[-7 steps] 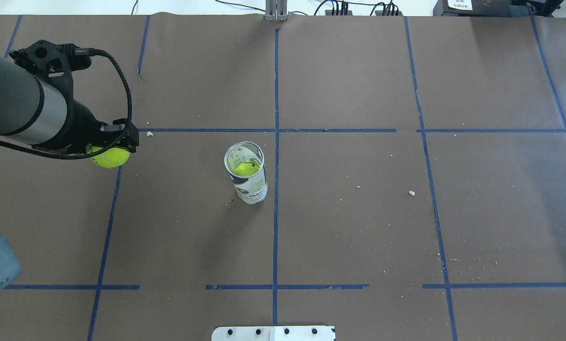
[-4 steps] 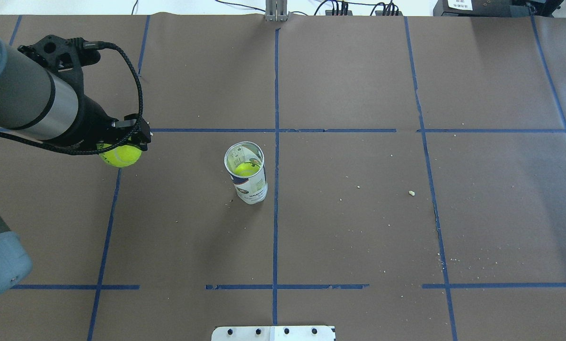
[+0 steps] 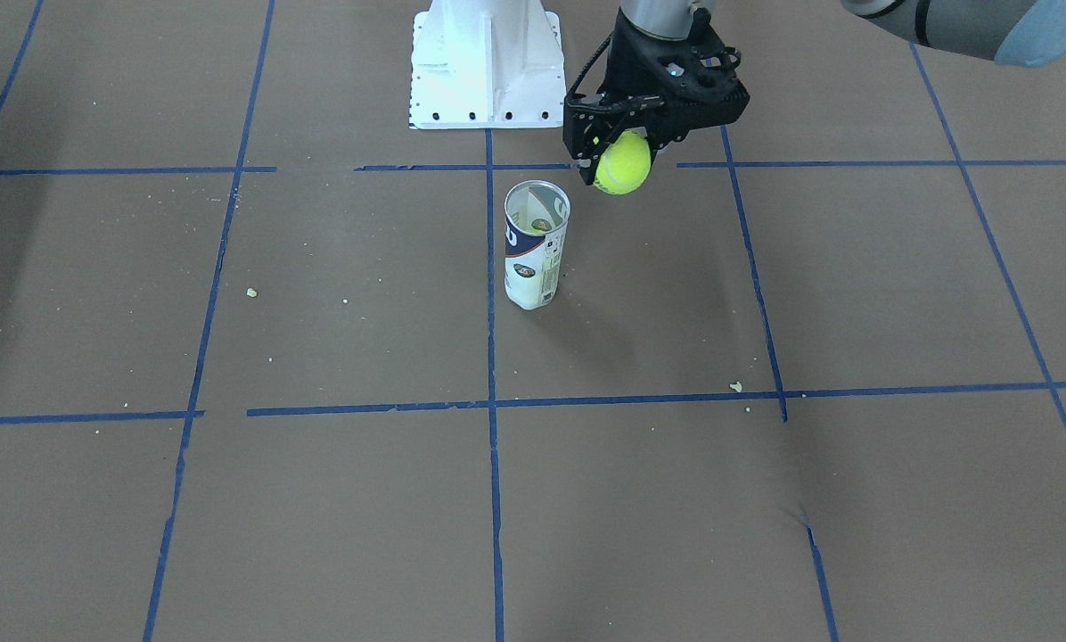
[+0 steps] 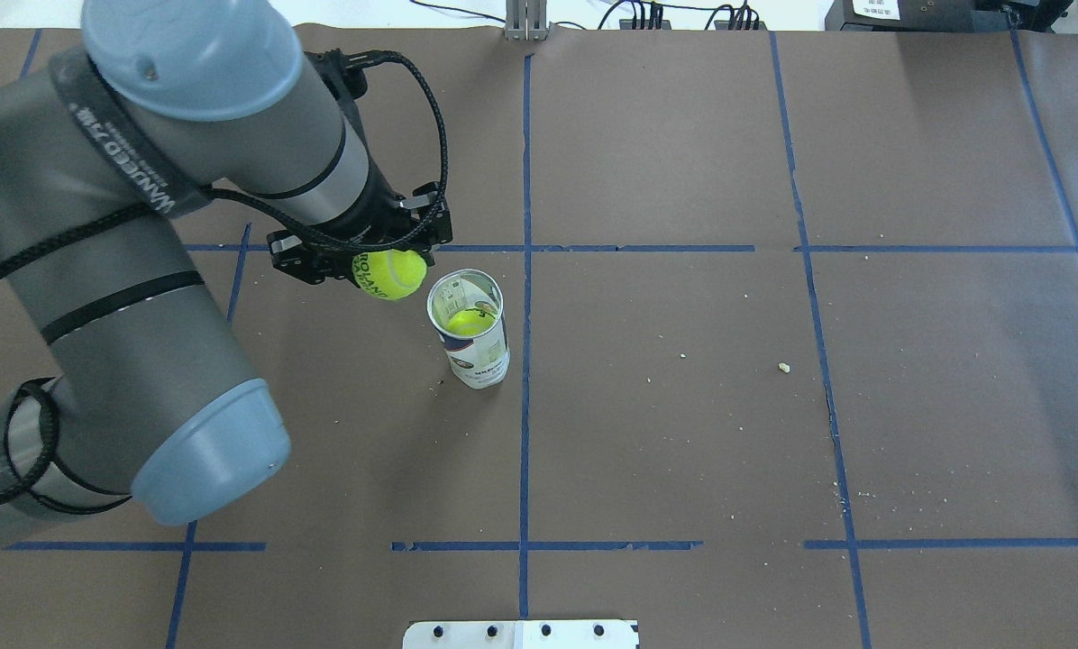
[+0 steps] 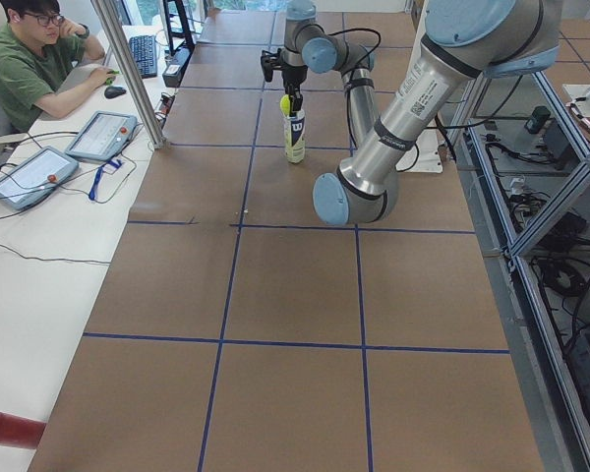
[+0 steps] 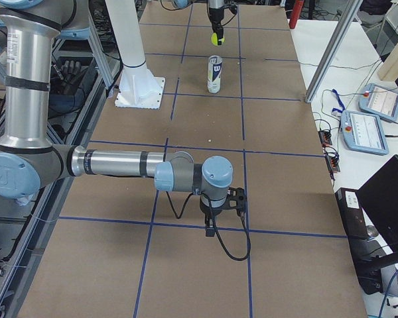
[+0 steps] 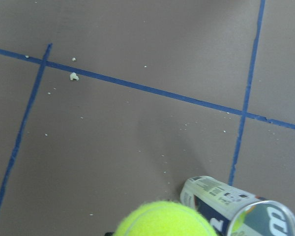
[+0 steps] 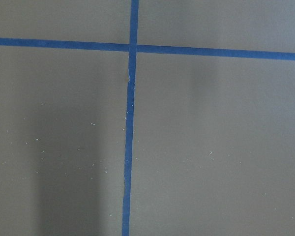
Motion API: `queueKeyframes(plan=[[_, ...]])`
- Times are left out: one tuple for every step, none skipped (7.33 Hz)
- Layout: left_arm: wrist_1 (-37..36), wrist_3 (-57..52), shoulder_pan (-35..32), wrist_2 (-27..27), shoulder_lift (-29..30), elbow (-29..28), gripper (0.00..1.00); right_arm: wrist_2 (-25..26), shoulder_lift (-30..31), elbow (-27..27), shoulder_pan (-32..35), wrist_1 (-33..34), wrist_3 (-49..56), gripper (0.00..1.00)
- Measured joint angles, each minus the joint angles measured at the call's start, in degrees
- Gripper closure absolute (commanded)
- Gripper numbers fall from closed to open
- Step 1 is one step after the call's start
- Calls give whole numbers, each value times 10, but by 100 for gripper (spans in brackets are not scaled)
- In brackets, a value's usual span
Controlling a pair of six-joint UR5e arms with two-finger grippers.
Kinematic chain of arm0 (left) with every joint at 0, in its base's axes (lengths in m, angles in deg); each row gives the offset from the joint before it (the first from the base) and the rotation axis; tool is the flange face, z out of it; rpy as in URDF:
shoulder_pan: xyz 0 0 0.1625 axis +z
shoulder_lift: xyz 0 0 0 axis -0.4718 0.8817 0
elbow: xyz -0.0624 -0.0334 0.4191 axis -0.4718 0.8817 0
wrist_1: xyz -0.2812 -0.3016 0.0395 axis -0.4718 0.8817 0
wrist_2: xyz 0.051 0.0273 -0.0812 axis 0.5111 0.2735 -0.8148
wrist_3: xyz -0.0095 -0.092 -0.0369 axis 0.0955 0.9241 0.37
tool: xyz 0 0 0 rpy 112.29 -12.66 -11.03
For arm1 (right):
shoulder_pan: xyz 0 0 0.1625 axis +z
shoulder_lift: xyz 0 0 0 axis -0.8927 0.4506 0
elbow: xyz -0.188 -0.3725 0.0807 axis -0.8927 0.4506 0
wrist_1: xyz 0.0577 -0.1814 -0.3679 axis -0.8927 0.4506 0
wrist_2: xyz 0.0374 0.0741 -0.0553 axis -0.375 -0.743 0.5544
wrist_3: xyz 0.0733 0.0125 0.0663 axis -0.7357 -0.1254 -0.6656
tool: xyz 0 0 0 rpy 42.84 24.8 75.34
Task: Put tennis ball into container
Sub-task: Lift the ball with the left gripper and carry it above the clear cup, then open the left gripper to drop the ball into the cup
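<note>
The yellow-green tennis ball (image 4: 393,273) hangs in the air with my left gripper (image 4: 386,263) shut on it. It is just left of and slightly behind the rim of the container (image 4: 471,347), apart from it. The container is a clear can with a white label and navy band, standing upright near the table's middle, and a second ball (image 4: 467,322) lies inside it. The front view puts the held ball (image 3: 623,163) above and to the right of the can (image 3: 536,254). My right gripper (image 6: 211,228) points down over bare paper far from both; I cannot tell its state.
Brown paper with a blue tape grid covers the table, dotted with small crumbs (image 4: 783,367). The white metal robot base (image 3: 486,62) stands behind the can in the front view. An operator (image 5: 29,59) sits at a side desk with tablets (image 5: 98,136).
My left arm has swung right with the ball, from the table's left side to just beside the can's rim. The can has not moved.
</note>
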Motion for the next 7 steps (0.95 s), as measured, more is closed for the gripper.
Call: queueKeyframes(plan=[[-10,12,10,1,27,-24,90,0,0,0,0,0,0,0],[-14,21,16,2,45,-43,90,0,0,0,0,0,0,0],[-15,25,20,3,59,-63,86,0,0,1,0,0,0,0],[-15,26,22,4,67,-76,80,0,0,1,0,0,0,0],[-14,26,24,5,69,-83,80,0,0,1,0,0,0,0],[-13,25,24,6,68,-87,80,0,0,1,0,0,0,0],[-12,24,25,6,67,-91,79,0,0,1,0,0,0,0]])
